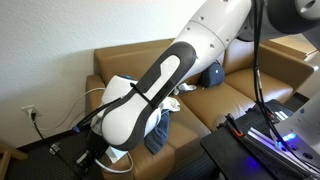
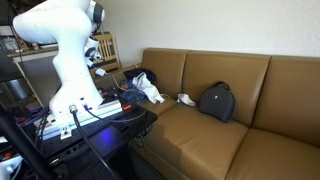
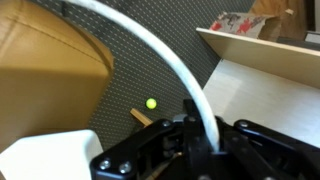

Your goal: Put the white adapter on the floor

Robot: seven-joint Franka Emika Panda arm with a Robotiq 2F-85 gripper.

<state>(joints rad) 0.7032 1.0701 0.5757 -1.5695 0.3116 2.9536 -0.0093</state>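
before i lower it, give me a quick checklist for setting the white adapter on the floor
1. Grip: the white cord runs into the hand, which looks closed on it: ok.
2. White adapter sits beside the hand; its height above the floor: cannot tell.
3. Landing spot: the dark carpet floor is open apart from a small yellow-green ball and a wooden stick: ok.
4. Side clearance: tan sofa on one side, light wooden shelf on the other: ok.
5. Cord's far end free: cannot tell.

dark round bag (image 2: 217,101) on tan sofa (image 2: 200,135), white arm (image 2: 70,60) beside it
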